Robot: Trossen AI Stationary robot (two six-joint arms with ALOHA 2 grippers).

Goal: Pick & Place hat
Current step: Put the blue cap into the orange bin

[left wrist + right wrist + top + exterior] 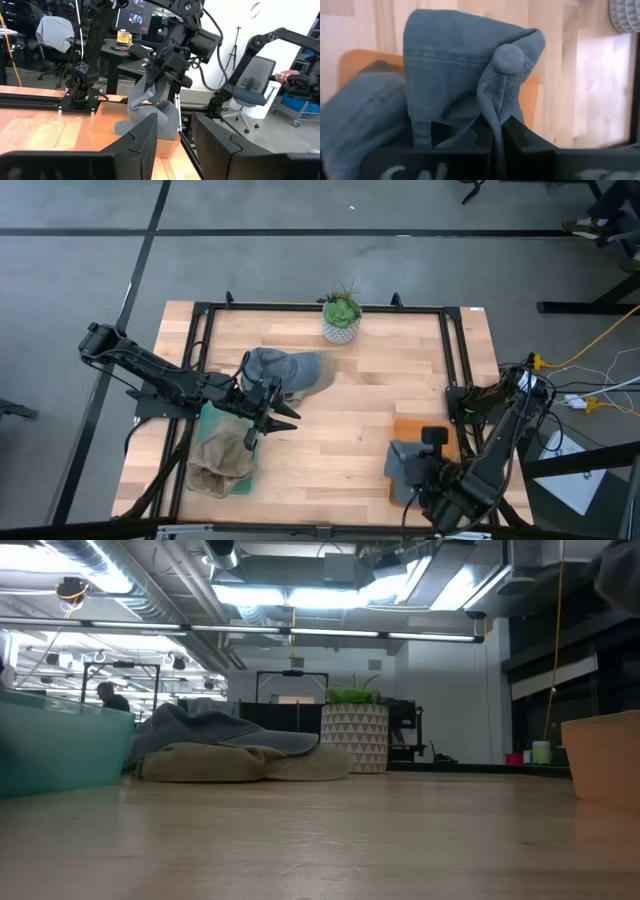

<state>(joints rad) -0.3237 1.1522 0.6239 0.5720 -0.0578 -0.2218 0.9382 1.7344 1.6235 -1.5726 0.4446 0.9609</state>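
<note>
In the high view the wooden table [340,420] fills the middle of the frame, with a black metal frame [320,307] running round its top. At the left, the left arm reaches in from the left edge, and the left gripper [283,418] sits left of centre, just above the tan hat [222,462]. Its fingers stand apart with nothing between them; the left wrist view shows a clear gap between the two dark fingers [142,140]. The tan hat lies on a teal tray [212,420] in the lower left of the frame. Just beside the gripper's upper edge lies a grey hat [285,370], resting on another tan hat left of centre. Above centre, by the table's far edge, stands a small plant [342,315] in a white patterned pot.

In the low view the teal tray shows at the far left, the grey hat [215,730] and a tan hat [240,762] lie together left of centre, and the pot [354,737] stands just right of them.

At the lower right of the high view, the right gripper [428,470] is closed on a blue denim hat [405,462], held over an orange tray [412,430]. The right wrist view shows the fabric of the blue denim hat [465,65] pinched between the closed fingers.
</note>
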